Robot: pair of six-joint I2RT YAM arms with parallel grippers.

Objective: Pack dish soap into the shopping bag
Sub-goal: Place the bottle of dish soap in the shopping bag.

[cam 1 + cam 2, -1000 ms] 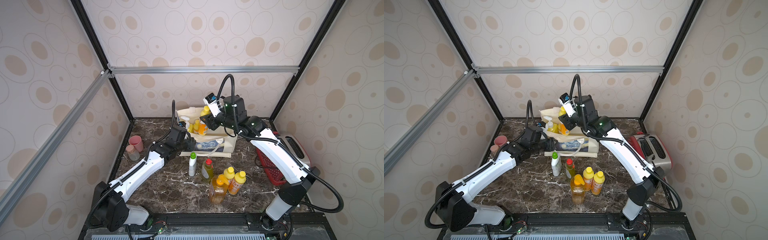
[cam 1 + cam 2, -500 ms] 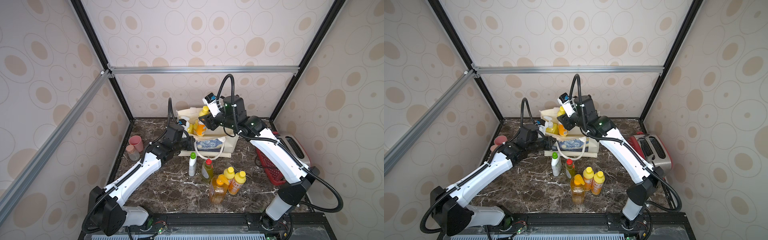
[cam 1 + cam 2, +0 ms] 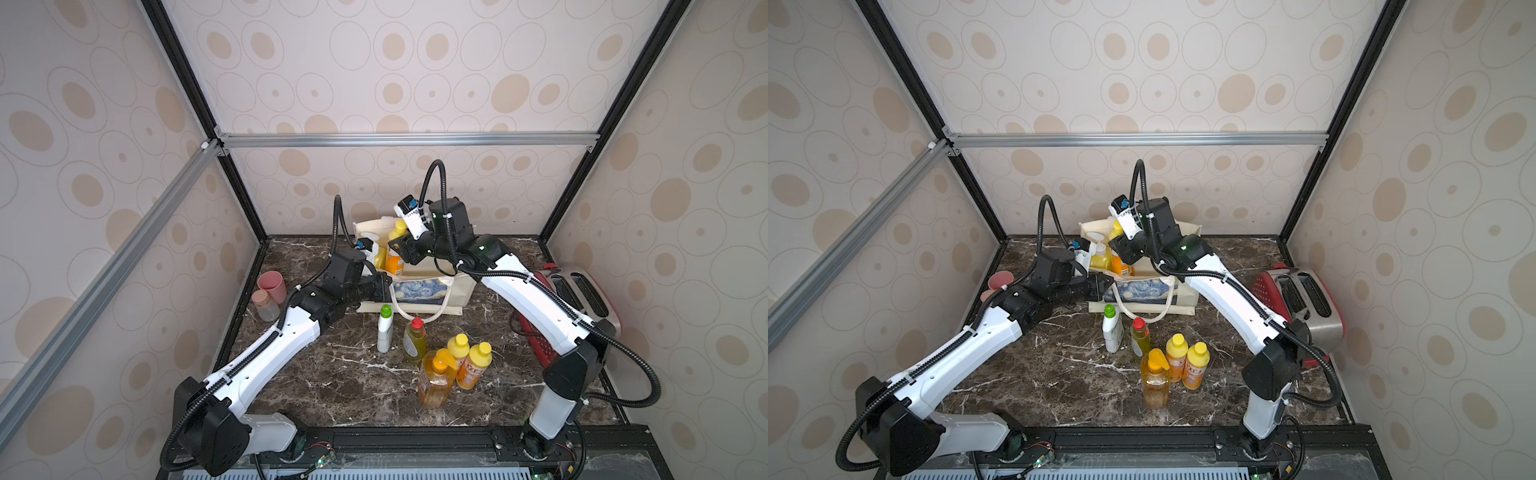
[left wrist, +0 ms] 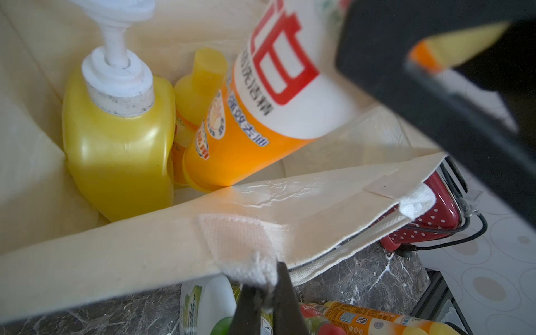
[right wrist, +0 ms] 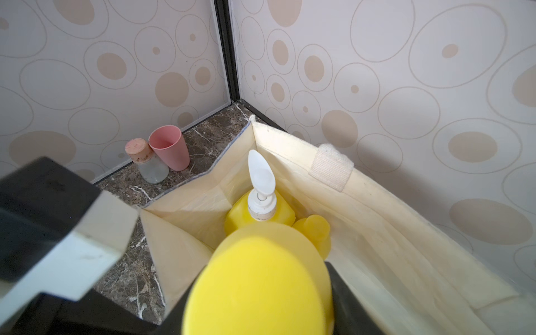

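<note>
The shopping bag (image 3: 419, 291) stands open at the back of the table. My left gripper (image 4: 266, 293) is shut on the white handle strap at the bag's near rim (image 4: 145, 246). My right gripper (image 3: 400, 249) is shut on a small orange dish soap bottle (image 3: 394, 261), holding it tilted in the bag's mouth, its yellow cap (image 5: 255, 287) filling the right wrist view. Inside the bag are a yellow pump bottle (image 4: 116, 139) and another small orange bottle (image 4: 200, 84). Several bottles stand in front of the bag: white green-capped (image 3: 385, 328), greenish red-capped (image 3: 414, 340), clear orange pump (image 3: 434, 378), two small orange (image 3: 467, 359).
A pink cup (image 3: 272, 284) and a cork-stoppered jar (image 3: 265, 305) stand at the left wall. A red toaster (image 3: 582, 291) sits at the right, beside my right arm. The bag's loose handle loop (image 3: 419, 316) hangs toward the bottles.
My left gripper has closed on the bag's handle strap, and the bag's near wall stands straighter. The right gripper with its bottle has moved a little lower and to the left.
</note>
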